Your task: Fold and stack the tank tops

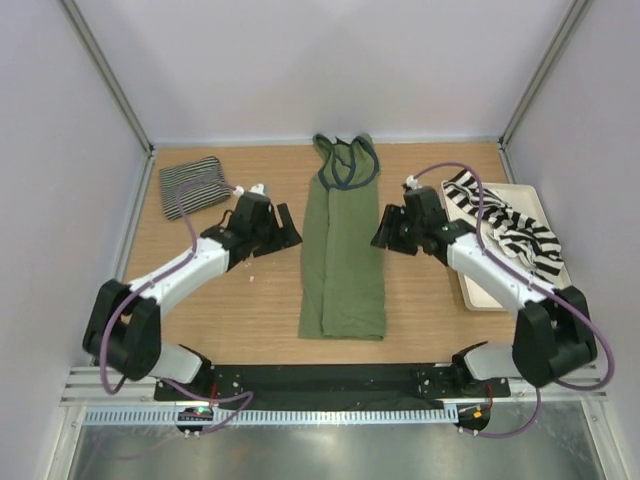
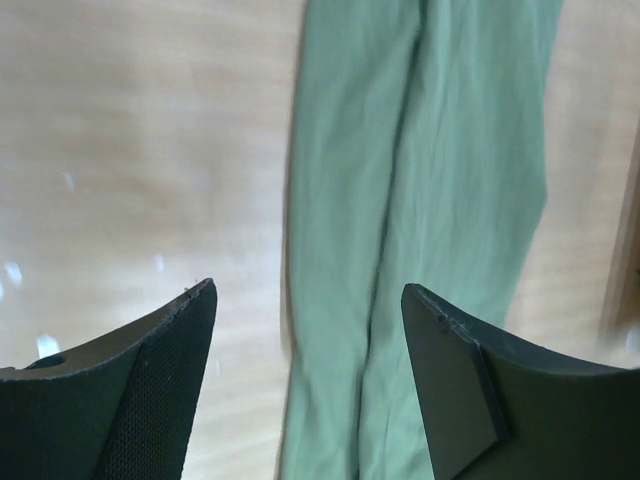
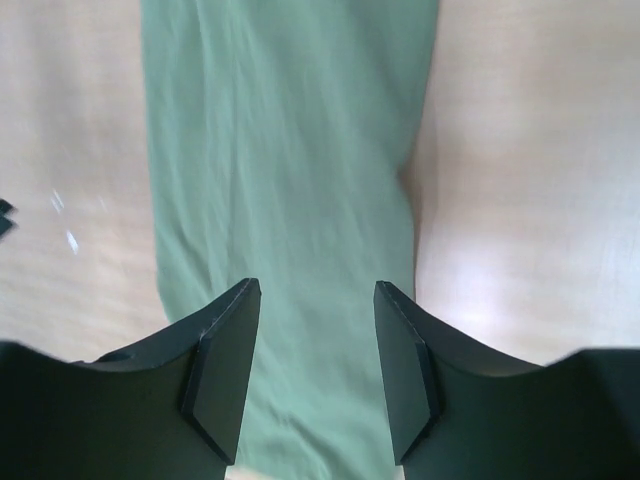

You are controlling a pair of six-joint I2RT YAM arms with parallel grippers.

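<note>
Down the middle of the table point(image 1: 230, 310), the top view shows the olive tank top point(image 1: 342, 262) lying flat as a long narrow strip, straps at the far end and hem toward the arm bases. The left hand point(image 1: 275, 232) hangs just beside its left edge and the right hand point(image 1: 388, 232) just beside its right edge, neither holding cloth. The pinstriped tank top point(image 1: 194, 186) sits folded small at the far left, and the broad-striped tank top point(image 1: 505, 225) lies crumpled on the tray point(image 1: 480, 298) at the right. From the left wrist, the left hand point(image 2: 308, 290) is spread wide and empty above the olive tank top point(image 2: 440, 150), where a lengthwise fold line runs along the cloth. From the right wrist, the right hand point(image 3: 317, 285) is likewise spread, with nothing pinched, over the olive tank top point(image 3: 280, 150). The lengthwise folds look done, so the crosswise fold seems next. That probably calls for both hands to pinch the corners of one end and carry it over the other, keeping the layers aligned.
</note>
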